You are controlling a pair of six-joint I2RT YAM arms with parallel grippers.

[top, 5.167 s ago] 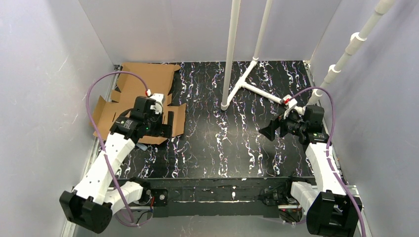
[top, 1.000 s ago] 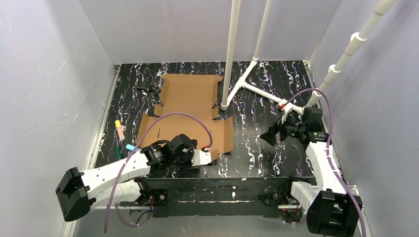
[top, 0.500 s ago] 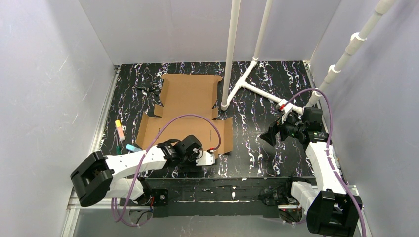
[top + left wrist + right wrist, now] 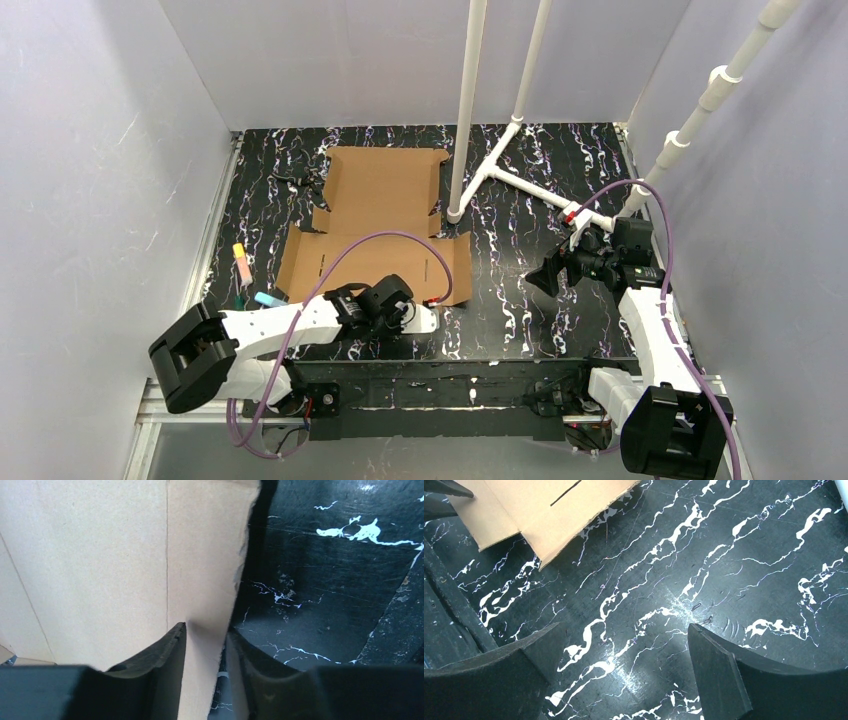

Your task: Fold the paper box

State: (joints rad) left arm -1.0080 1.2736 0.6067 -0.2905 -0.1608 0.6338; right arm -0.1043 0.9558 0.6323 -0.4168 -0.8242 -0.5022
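Note:
The paper box (image 4: 385, 190) lies flat and unfolded on the black marbled table, left of centre: a brown cardboard sheet with flaps. My left gripper (image 4: 428, 312) reaches low across the front to the sheet's near edge. In the left wrist view a strip of the paper box (image 4: 125, 555) runs between the jaws of the left gripper (image 4: 206, 630). One finger lies on the cardboard's face and the other sits just off its torn edge, with a sliver of table between. My right gripper (image 4: 535, 272) hovers wide open over bare table, and the right gripper (image 4: 624, 627) holds nothing.
A white pipe stand (image 4: 465, 110) rises just right of the box, its foot (image 4: 520, 180) spreading across the back right. A pink and yellow marker (image 4: 241, 262) and a cyan item (image 4: 265, 298) lie at the left. Grey walls close three sides.
The box went from the far left corner to left of centre. Over the last second the left arm settled lower at the front and its jaws narrowed around the box's edge. The right arm stayed put.

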